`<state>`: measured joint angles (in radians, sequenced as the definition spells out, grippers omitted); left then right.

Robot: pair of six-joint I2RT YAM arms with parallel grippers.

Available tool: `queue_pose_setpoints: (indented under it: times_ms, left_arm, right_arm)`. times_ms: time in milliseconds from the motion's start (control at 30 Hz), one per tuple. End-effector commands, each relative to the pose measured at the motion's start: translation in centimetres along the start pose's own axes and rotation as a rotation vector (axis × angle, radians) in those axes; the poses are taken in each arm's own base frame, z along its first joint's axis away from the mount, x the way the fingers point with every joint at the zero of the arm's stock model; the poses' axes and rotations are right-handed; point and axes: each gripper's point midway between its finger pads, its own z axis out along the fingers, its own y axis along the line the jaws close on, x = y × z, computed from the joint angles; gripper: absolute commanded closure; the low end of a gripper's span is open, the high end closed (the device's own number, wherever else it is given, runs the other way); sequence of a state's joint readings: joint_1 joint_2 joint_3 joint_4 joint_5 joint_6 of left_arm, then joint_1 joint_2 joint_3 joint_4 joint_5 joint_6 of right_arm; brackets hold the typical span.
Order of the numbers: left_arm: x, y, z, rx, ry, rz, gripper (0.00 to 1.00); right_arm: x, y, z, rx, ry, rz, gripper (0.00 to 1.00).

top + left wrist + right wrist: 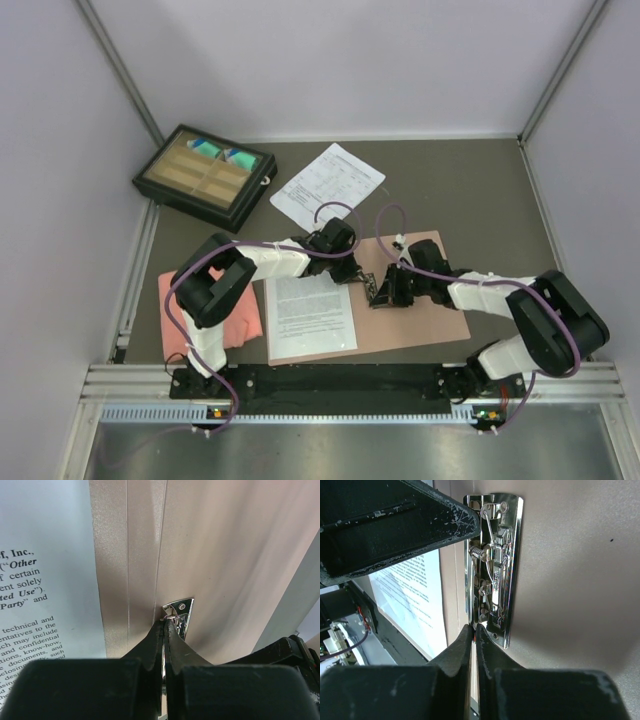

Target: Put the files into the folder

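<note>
And there was the tan card folder (420, 315), lying open and flat at the middle of the dark table (480, 200). One white sheet of dense black print (310, 315) lay on its left half, squared to the near edge. The other white sheet, the one with a table-like layout (327, 185), lay outside the folder, on the table beyond it and at a slant. So that was two files, one on the folder and one off it.

Down the fold ran a chrome spring clip (495, 570), and both arms met there. The left gripper (165, 625) had its jaws pressed together, with the tips right at one end of the clip. The right gripper (473, 630) was pinched closed too, at the opposite end. Whether either had a bit of the clip's metal between its fingers, I could not tell.

Far left sat one black compartmented tray (190, 208), with two teal items (207, 147) in its back sections. One salmon-pink folded cloth (243, 322) lay just beside the folder's left edge, under the left arm.
</note>
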<state>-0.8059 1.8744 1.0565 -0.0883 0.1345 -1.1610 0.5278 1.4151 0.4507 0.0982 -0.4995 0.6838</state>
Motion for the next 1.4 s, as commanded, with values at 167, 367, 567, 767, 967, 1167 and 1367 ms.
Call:
queue_pose_setpoints:
  times_ms: [167, 367, 567, 767, 967, 1167, 1367]
  left_arm:
    - [0.2, 1.3, 0.3, -0.056, 0.003, 0.034, 1.00]
    - [0.2, 1.8, 0.6, -0.089, 0.038, 0.179, 1.00]
    - [0.2, 3.0, -0.1, -0.110, 0.070, 0.351, 1.00]
    - [0.1, 3.2, -0.7, -0.091, 0.077, 0.356, 1.00]
    - [-0.6, 2.7, -0.6, -0.068, 0.098, 0.366, 1.00]
    - [-0.5, 2.4, -0.5, -0.074, 0.091, 0.277, 1.00]
    - [-0.8, 2.8, -0.5, -0.095, 0.066, 0.248, 1.00]
  right_arm:
    - [0.5, -4.1, -0.2, 0.233, 0.008, 0.035, 1.00]
    - [2.8, -10.0, -1.1, 0.621, 0.049, 0.139, 1.00]
    - [5.3, -12.9, -0.7, 0.714, 0.115, 0.171, 1.00]
    - [6.4, -13.5, -0.9, 0.736, 0.127, 0.204, 1.00]
    - [1.5, -5.4, 1.1, 0.359, 0.026, 0.129, 1.00]
    - [-1.1, -1.0, 1.0, 0.206, 0.006, 0.051, 1.00]
    - [0.9, -6.0, -0.8, 0.449, 0.035, 0.093, 1.00]
